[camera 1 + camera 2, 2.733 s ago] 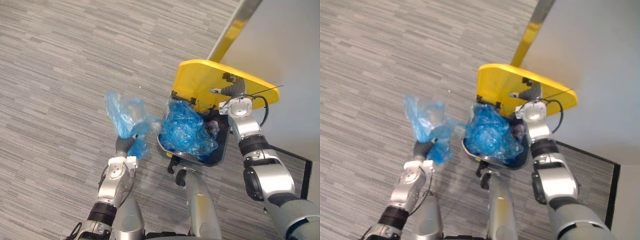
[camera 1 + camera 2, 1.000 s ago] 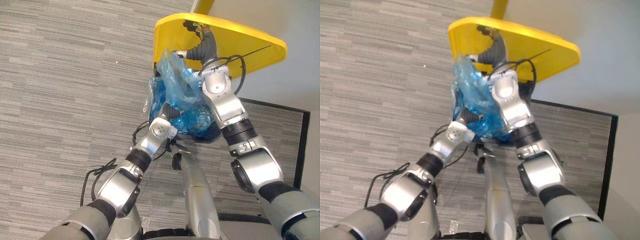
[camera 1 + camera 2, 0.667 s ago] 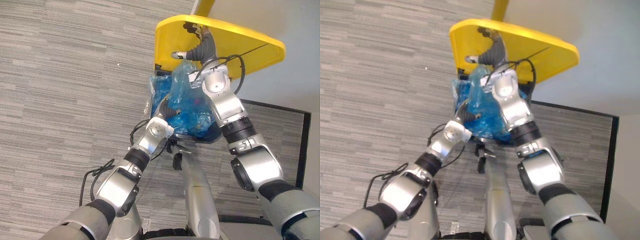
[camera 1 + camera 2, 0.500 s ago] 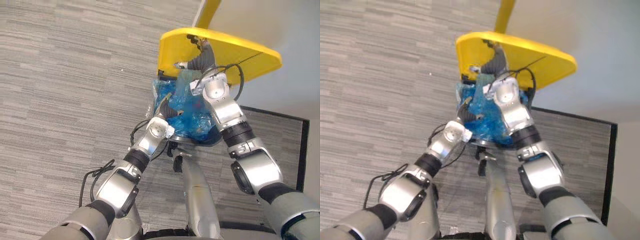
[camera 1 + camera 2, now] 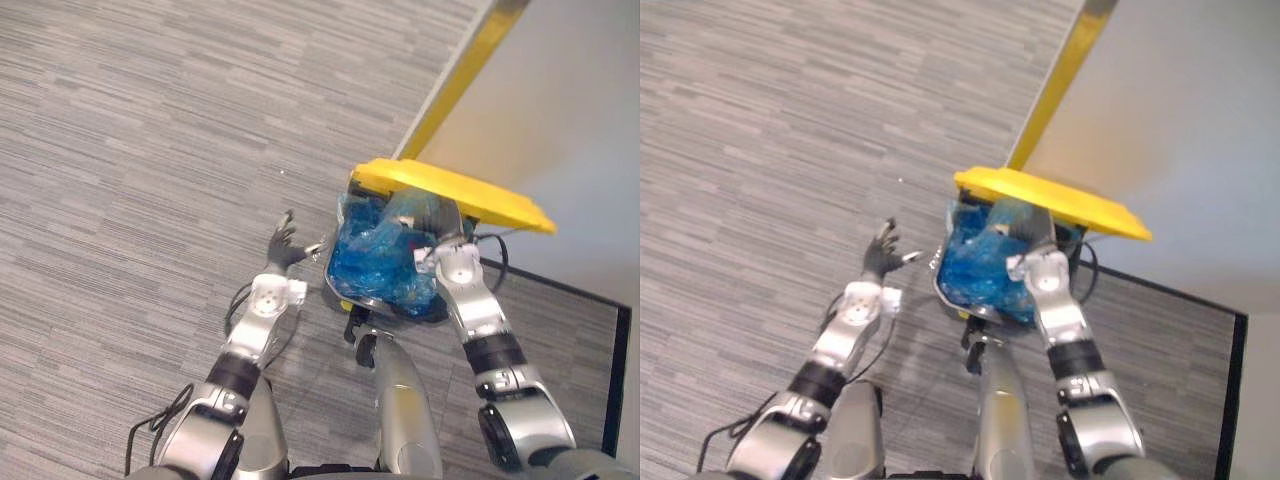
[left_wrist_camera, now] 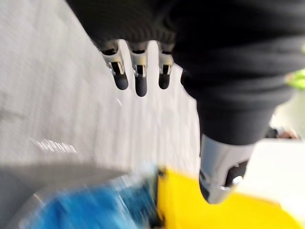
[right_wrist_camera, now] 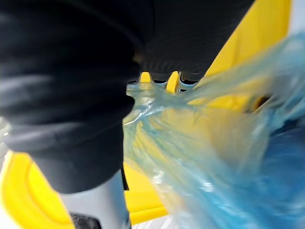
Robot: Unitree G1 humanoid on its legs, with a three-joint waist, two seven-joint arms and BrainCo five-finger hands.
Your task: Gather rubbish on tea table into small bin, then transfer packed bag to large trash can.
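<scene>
Grey striped carpet [image 5: 120,150]. Dark can [image 5: 443,303] under raised yellow lid [image 5: 450,190], stuffed with crinkled translucent blue bag [image 5: 375,262]. Left hand [image 5: 283,245] beside can, fingers spread, empty. Right hand [image 5: 435,215] under lid against bag; cannot tell its grip.

The yellow lid [image 5: 450,190] leans low over the trash can [image 5: 432,308], its mouth crammed with blue bags [image 5: 375,258] (the right hand [image 5: 435,215] sits in the narrow gap). Carpet [image 5: 150,200] left of the can lies open around the left hand [image 5: 283,243].
</scene>
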